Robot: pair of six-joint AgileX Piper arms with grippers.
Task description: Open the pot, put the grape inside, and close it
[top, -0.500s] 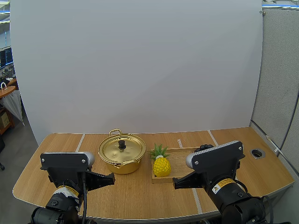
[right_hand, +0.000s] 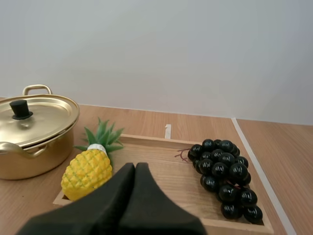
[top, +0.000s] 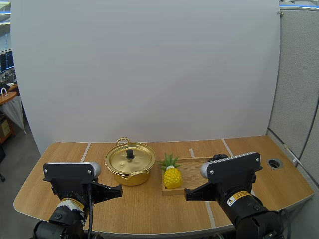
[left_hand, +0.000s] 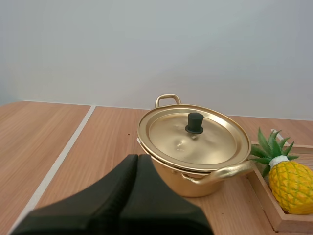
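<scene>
A wooden table stands before a plain white screen, with bare tabletop along its near edge and to the left of the pot. The left gripper is closed on nothing, its fingers forming one black wedge near the pot. The right gripper is likewise closed and empty, near the front edge of the wooden tray. The round gold metal pot carries its lid, which has a black knob. The rectangular tray, just right of the pot, holds a yellow pineapple and the glossy black grapes, set apart from each other.

A yellow toy pineapple with green leaves sits inside a shallow wooden tray, at its left end in the high view. The tray rests on a light wooden table crossed by pale tape lines.
</scene>
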